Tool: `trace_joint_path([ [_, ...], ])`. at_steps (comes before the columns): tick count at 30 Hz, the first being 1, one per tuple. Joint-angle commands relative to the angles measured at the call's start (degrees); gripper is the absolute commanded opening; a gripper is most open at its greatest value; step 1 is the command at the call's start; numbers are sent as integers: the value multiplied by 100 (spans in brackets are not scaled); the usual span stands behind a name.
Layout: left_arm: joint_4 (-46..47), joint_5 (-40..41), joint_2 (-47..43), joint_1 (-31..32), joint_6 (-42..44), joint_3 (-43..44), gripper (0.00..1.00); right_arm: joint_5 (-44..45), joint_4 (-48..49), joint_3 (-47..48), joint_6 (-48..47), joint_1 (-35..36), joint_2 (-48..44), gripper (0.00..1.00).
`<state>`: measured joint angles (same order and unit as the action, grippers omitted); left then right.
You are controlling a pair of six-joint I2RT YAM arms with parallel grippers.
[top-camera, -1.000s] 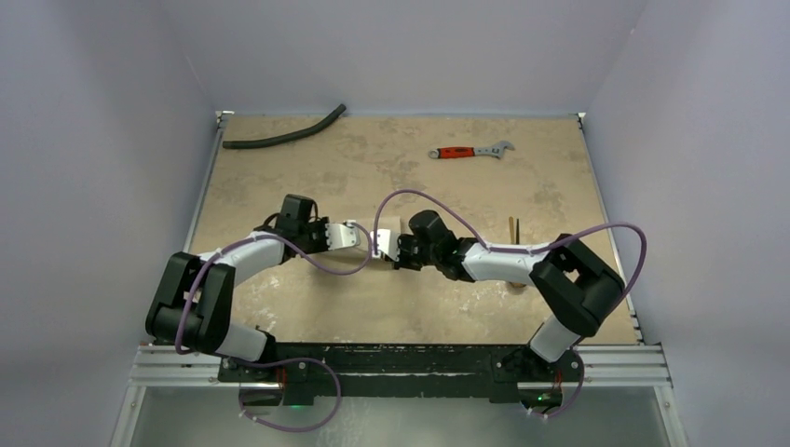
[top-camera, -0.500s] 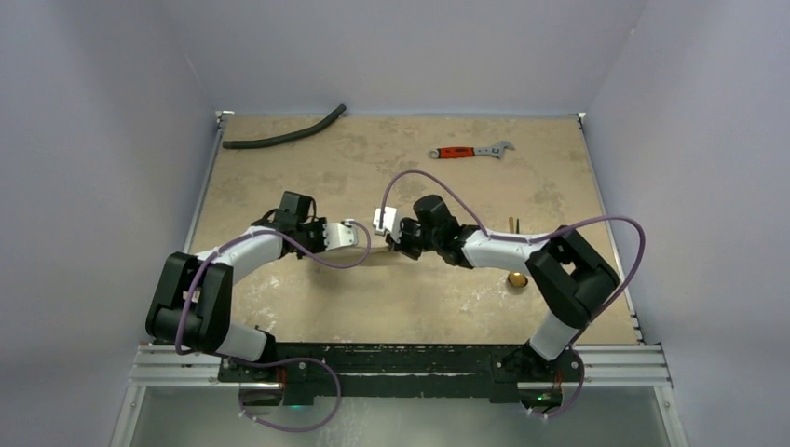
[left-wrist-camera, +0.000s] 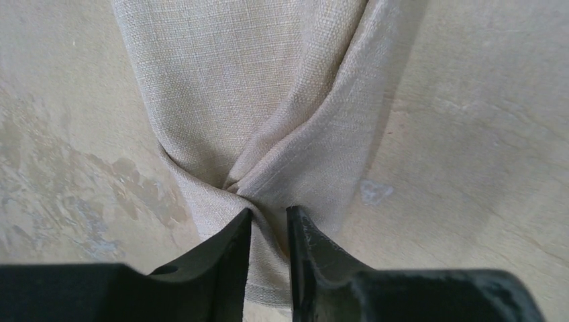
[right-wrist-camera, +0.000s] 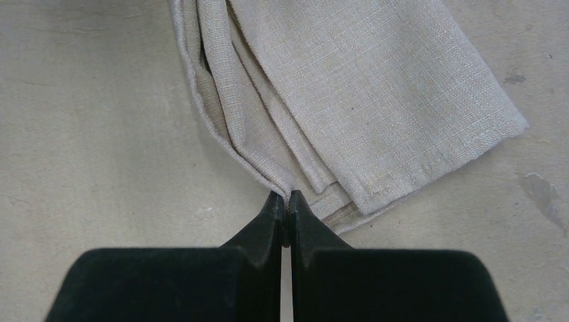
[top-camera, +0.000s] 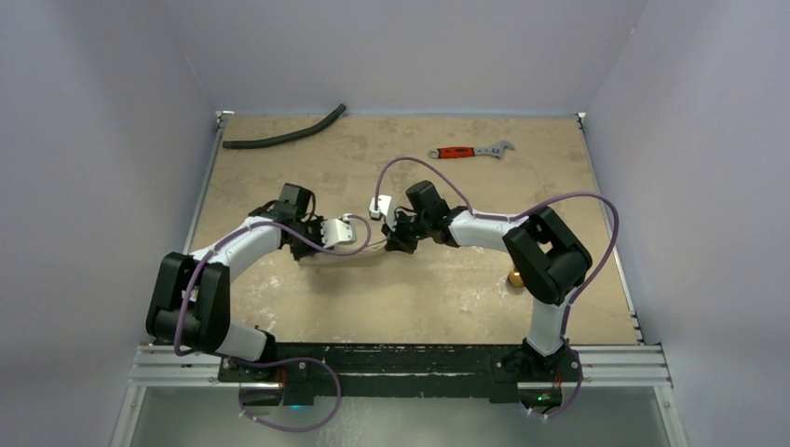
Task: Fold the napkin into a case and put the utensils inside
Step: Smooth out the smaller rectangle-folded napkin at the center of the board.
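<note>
Folding the napkin (right-wrist-camera: 376,80) into a case is the step being worked, and both arms are meeting over it near the middle of the table (top-camera: 410,307). The right gripper (right-wrist-camera: 288,200) is pressing its fingers together at the point where the cloth's stacked edges converge, so it appears to be pinching that layered corner. Several layers are fanning out from the tips, flat on the surface. The left gripper (left-wrist-camera: 268,218) is standing with its fingers a narrow gap apart. Cloth is showing through the gap and a pucker of gathered fabric is lying just ahead of the tips, so this is looking more like a loosened hold than a clamp. Doing this well is probably coming down to three things: the right pinch catching every layer rather than only the top hem, the arms travelling low and slowly so the layers are not sliding apart, and the left fingers re-taking or smoothing the puckered end so the fold is lying straight with one side open as a pocket. Pulling the two ends against each other is risking a twist. A gold spoon (top-camera: 515,278) is lying on the table beside the right arm, well apart from the cloth and not yet inside.
</note>
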<state>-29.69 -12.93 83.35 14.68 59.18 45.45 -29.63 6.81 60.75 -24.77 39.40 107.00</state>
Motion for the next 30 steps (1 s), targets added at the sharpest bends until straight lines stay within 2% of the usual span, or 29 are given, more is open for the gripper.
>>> trace_joint_path([
  [1, -714, -470, -21, -35, -93, 454, 30, -349, -141, 150, 157, -12, -12, 0],
  [3, -851, -623, -25, -30, -105, 552, 42, -355, -125, 152, 166, -15, 0, 0],
  [6, -1056, -833, -38, -33, -138, 670, 46, -350, -121, 165, 157, -11, 5, 0],
  [11, -1375, -1160, 12, -95, -135, 986, 46, -359, -105, 167, 175, -7, 5, 0],
  [18, -1587, -1834, 445, -518, -219, 1767, 46, -359, 0, 95, 166, -10, -26, 0],
  [24, -815, -1988, 1233, -591, -1042, 2365, 44, -352, 49, 115, 216, -7, -49, 0],
  [30, -79, -1746, 2280, -224, -1966, 2994, 39, -298, -38, 262, 227, -10, 28, 0],
])
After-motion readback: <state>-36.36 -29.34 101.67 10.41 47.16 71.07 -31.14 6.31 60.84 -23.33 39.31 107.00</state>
